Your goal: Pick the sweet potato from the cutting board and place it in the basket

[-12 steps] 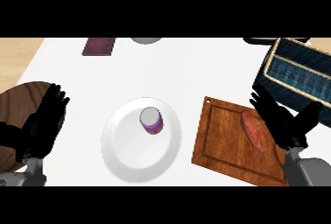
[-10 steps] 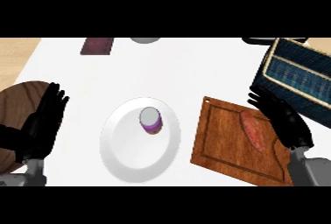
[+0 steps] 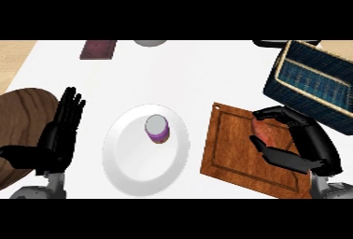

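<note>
1. Head view, right side: the right hand [image 3: 298, 148] is now curling over the wooden cutting board [image 3: 234, 149], fingers arching above and thumb coming in from below. A moment back its fingers were still straight and raised over the board's right edge, so the hand is closing in for the grasp.
2. The sweet potato [image 3: 263, 132], reddish, is lying on the board's right part, sitting between those curled fingers and the thumb. Contact is looking likely but I cannot tell if it is pinched yet; it is not lifted.
3. The basket [image 3: 314, 84], dark blue weave with a tan rim, is standing just beyond the board's upper right corner, near the hand.
4. The left hand [image 3: 59, 135] is resting at the left edge, fingers straight and spread, pointing up, beside a round wooden board [image 3: 21, 116]. Shifted slightly right and turned a little from before.
5. Centre: a white plate [image 3: 131, 163] is carrying a small purple cup [image 3: 157, 128]; not involved.
6. Judgement: the grasp step is underway; lift and carry to the basket are still remaining.
</note>
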You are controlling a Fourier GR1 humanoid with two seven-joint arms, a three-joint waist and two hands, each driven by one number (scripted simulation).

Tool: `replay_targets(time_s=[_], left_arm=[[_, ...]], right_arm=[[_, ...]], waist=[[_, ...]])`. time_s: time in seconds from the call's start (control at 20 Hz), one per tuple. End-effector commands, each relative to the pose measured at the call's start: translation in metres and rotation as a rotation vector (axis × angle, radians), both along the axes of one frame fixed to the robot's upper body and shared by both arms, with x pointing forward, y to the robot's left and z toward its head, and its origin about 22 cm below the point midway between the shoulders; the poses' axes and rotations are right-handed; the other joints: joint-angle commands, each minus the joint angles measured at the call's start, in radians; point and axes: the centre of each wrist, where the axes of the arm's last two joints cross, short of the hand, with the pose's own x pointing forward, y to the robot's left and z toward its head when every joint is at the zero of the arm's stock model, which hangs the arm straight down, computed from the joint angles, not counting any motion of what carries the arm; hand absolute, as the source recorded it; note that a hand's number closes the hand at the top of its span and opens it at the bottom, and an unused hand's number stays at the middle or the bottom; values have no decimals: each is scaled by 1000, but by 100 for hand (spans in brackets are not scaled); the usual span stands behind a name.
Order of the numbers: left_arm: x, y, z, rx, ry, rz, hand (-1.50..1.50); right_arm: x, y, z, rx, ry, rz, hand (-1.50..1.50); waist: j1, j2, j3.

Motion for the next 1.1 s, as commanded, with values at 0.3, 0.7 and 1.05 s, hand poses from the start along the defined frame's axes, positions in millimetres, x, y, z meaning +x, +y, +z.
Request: replay_targets(time_s=[0.3, 0.7, 1.05], left_arm=[[-6, -17, 2, 15, -19, -5, 0], [-7, -11, 4, 13, -10, -5, 0], [-8, -28, -6, 19, -28, -43, 0]], right_arm=[[-12, -3, 30, -421, -10, -576, -150], [-20, -23, 104, -971, 285, -554, -150], [-16, 13, 162, -967, 472, -349, -150]], waist=[[-13, -2, -9], [4, 1, -9], [32, 10, -4]])
